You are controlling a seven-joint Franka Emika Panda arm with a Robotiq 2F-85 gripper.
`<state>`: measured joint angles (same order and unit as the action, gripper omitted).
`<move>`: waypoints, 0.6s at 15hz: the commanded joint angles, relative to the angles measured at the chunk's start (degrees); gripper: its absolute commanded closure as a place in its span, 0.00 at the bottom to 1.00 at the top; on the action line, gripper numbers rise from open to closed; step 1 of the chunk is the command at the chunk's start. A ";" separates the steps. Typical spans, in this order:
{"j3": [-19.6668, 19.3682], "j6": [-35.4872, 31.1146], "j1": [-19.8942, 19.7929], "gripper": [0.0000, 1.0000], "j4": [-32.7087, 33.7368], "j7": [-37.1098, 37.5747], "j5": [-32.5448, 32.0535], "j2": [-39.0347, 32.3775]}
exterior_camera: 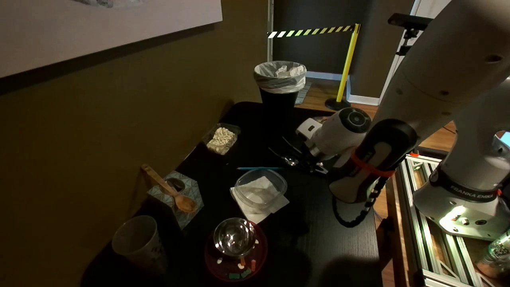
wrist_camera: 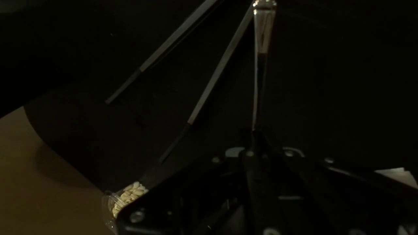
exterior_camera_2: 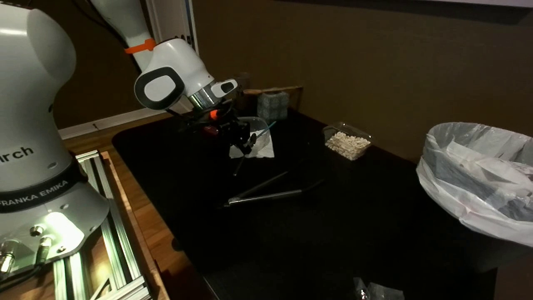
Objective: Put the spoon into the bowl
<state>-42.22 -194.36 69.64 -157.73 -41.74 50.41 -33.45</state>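
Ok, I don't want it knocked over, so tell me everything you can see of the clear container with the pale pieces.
The clear container is box-shaped, see-through and looks like thin plastic. It holds many small pale pieces, flattish ovals in the wrist view, perhaps beans or seeds. It stands upright on the black table, close to the brown wall; whether it touches the wall I cannot tell. Only the table is clearly in contact. Whether a lid covers it is unclear.

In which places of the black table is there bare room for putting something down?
Bare table shows between the tongs and the bin, and between the red plate and the edge nearest the robot base. It is crowded around the shiny bowl, clear bowl and wooden spoon.
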 commanded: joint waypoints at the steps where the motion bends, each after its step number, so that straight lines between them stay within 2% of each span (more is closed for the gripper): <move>1: -0.87 0.99 0.11 0.98 0.12 -2.89 -0.54 1.93; 3: -6.58 8.32 3.61 0.98 0.39 -9.60 -0.57 3.07; 5: -16.11 18.09 11.56 0.98 -0.84 -11.18 -1.60 -0.31; 6: -20.09 23.15 14.14 0.98 -0.04 -12.99 -3.29 -0.91; 7: -24.91 28.48 18.04 0.98 0.52 -12.66 -5.54 -3.02; 9: -33.65 35.58 26.11 0.98 0.59 -12.27 -10.91 -2.88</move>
<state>-65.02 -167.77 84.65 -157.14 -54.19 45.20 -33.97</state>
